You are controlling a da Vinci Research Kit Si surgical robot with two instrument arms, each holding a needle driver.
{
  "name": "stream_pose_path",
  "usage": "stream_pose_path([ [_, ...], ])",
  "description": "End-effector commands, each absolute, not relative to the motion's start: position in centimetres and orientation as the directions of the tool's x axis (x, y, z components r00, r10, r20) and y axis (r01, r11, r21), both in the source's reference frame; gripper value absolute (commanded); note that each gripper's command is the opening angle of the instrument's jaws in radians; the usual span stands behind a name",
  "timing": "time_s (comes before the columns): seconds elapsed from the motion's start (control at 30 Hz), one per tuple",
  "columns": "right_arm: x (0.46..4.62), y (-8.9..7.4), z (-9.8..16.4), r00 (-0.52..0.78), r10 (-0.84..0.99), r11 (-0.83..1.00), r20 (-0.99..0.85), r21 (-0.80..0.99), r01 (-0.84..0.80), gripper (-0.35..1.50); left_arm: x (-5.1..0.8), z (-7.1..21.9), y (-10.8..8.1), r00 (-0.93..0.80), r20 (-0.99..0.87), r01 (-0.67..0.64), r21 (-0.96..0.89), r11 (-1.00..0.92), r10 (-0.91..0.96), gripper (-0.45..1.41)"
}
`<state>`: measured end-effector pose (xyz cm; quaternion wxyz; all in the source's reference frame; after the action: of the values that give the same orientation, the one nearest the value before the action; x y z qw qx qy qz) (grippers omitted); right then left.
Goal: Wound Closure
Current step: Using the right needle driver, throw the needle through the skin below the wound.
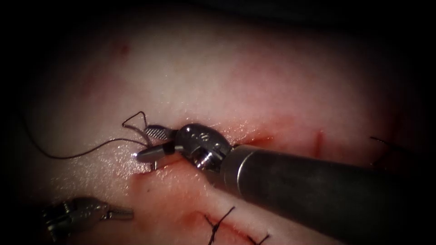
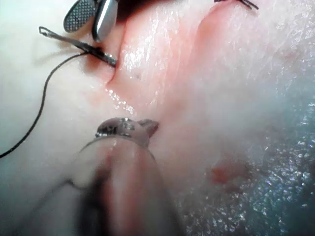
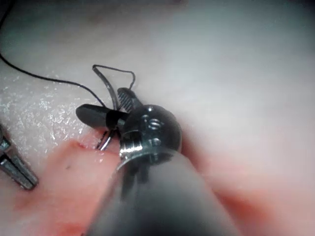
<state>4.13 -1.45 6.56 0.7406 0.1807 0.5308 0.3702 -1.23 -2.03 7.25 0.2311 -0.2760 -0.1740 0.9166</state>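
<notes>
My right tool (image 1: 152,143) is gaping around the needle (image 1: 144,136) at the cut's (image 1: 254,136) left end; my left tool (image 1: 120,212) is lying closed, empty, on the tissue (image 1: 204,81).

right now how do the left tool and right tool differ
The right tool's pincer is open; the left tool's pincer is shut. The right tool's jaws sit either side of the needle, which is stuck in the tissue; the left tool lies apart from it, lower and further left in the endoscope view. Both hold nothing.
</notes>
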Motion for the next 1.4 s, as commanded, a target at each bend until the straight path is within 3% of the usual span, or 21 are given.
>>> stream_pose_path([
  [0.03, 4.23, -1.40, 6.64, 0.171, 0.736, 0.666, -0.655, 0.656, -0.355, 1.18, -1.27, 7.31, -2.02, -0.741, -0.427, -0.325, -0.447, -0.833, 0.518, -0.45],
  [0.5, 4.51, -1.45, 6.91, 0.271, 0.717, 0.695, -0.643, 0.622, -0.362, 1.06, -1.23, 7.32, -2.06, -0.743, -0.428, -0.321, -0.447, -0.835, 0.514, -0.45],
  [0.53, 4.52, -1.45, 6.92, 0.281, 0.717, 0.695, -0.638, 0.621, -0.363, 0.98, -1.23, 7.32, -2.06, -0.743, -0.428, -0.321, -0.447, -0.835, 0.514, -0.45],
  [0.57, 4.53, -1.46, 6.94, 0.308, 0.718, 0.695, -0.624, 0.621, -0.361, 0.69, -1.23, 7.33, -2.07, -0.743, -0.428, -0.321, -0.446, -0.835, 0.514, -0.45],
  [0.63, 4.52, -1.47, 6.93, 0.329, 0.719, 0.695, -0.613, 0.620, -0.363, 0.39, -1.23, 7.33, -2.07, -0.743, -0.429, -0.321, -0.445, -0.836, 0.514, -0.45],
  [0.7, 4.50, -1.48, 6.91, 0.332, 0.719, 0.695, -0.611, 0.613, -0.376, -0.23, -1.23, 7.33, -2.08, -0.745, -0.427, -0.321, -0.445, -0.836, 0.513, -0.45],
  [0.73, 4.50, -1.48, 6.91, 0.332, 0.719, 0.695, -0.611, 0.613, -0.376, -0.23, -1.23, 7.33, -2.08, -0.745, -0.427, -0.321, -0.445, -0.836, 0.513, -0.45],
  [0.77, 4.49, -1.51, 6.88, 0.328, 0.727, 0.685, -0.603, 0.612, -0.394, -0.35, -1.22, 7.34, -2.09, -0.745, -0.427, -0.321, -0.444, -0.836, 0.513, -0.45],
  [1.03, 4.50, -1.55, 6.82, 0.248, 0.828, 0.557, -0.504, 0.680, -0.477, -0.35, -1.23, 7.34, -2.09, -0.744, -0.428, -0.319, -0.447, -0.836, 0.513, -0.45],
  [1.17, 4.47, -1.57, 6.82, 0.145, 0.880, 0.462, -0.452, 0.745, -0.481, -0.35, -1.22, 7.34, -2.09, -0.744, -0.428, -0.319, -0.447, -0.836, 0.513, -0.45],
  [1.3, 4.40, -1.62, 6.81, -0.057, 0.915, 0.346, -0.398, 0.850, -0.397, -0.35, -1.23, 7.33, -2.08, -0.744, -0.428, -0.319, -0.447, -0.836, 0.513, -0.45],
  [1.33, 4.39, -1.68, 6.82, -0.175, 0.927, 0.263, -0.330, 0.909, -0.323, -0.35, -1.23, 7.34, -2.08, -0.744, -0.427, -0.319, -0.447, -0.836, 0.513, -0.45],
  [1.4, 4.39, -1.73, 6.83, -0.204, 0.933, 0.231, -0.296, 0.929, -0.289, -0.35, -1.23, 7.33, -2.08, -0.744, -0.427, -0.319, -0.447, -0.836, 0.513, -0.45],
])
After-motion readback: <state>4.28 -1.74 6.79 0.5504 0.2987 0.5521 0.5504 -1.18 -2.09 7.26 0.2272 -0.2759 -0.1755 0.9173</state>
